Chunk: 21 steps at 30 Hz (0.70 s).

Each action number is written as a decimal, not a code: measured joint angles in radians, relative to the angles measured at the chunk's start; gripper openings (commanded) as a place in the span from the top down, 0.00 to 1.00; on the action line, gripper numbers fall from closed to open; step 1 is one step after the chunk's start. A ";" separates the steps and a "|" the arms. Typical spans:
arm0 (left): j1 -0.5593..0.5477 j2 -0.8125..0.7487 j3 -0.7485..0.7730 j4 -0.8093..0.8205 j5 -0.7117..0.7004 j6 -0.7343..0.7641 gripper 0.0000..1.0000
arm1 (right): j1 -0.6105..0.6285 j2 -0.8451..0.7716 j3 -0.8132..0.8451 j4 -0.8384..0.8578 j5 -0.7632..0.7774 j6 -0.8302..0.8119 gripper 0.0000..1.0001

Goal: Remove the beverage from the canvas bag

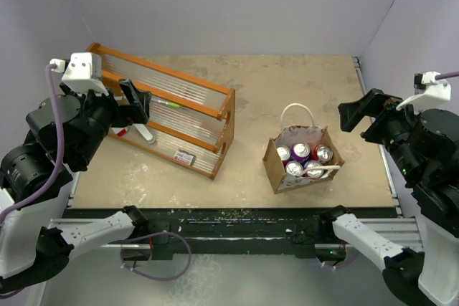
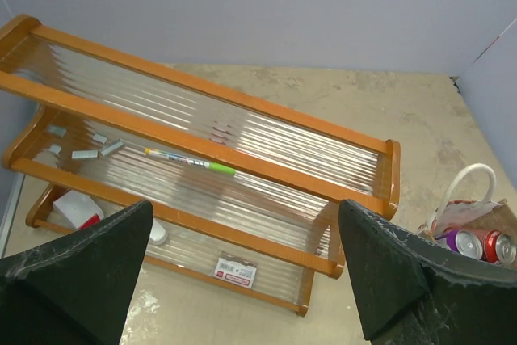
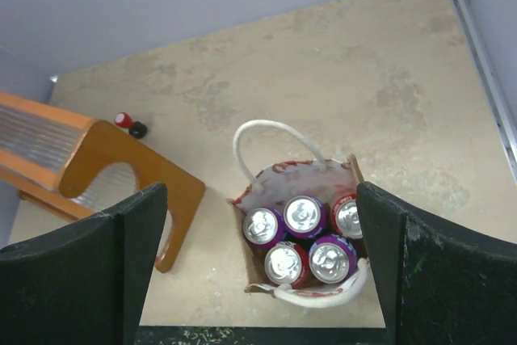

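Note:
The canvas bag [image 1: 271, 166] stands upright on the table right of centre, tan sides, pale pink-speckled panels, white loop handles. Several beverage cans [image 1: 301, 150], purple and red with silver tops, stand packed inside it. In the right wrist view the bag [image 3: 279, 185] and cans [image 3: 304, 214] lie below, between my fingers. My right gripper [image 1: 357, 121] [image 3: 262, 191] is open and empty, raised to the right of the bag. My left gripper [image 1: 140, 109] [image 2: 246, 208] is open and empty, raised by the wooden rack at far left. The bag's edge shows in the left wrist view [image 2: 464, 214].
A wooden rack [image 1: 224, 116] [image 2: 242, 107] with clear ribbed shelves stands left of the bag. It holds a green-tipped marker [image 2: 190, 161], a small packet [image 2: 235, 271] and a white-and-red item [image 2: 77, 209]. Grey walls enclose the table. Metal rails run along the right and near edges.

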 measured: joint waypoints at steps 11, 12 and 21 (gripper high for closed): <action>0.014 0.006 -0.043 0.026 0.065 -0.050 0.01 | -0.012 0.007 -0.063 -0.097 0.105 0.070 0.00; 0.015 0.006 -0.045 0.028 0.072 -0.054 0.01 | -0.014 0.007 -0.068 -0.106 0.107 0.079 0.00; 0.021 0.013 -0.064 0.075 0.153 -0.087 0.01 | -0.018 -0.051 -0.229 -0.113 0.014 0.112 0.00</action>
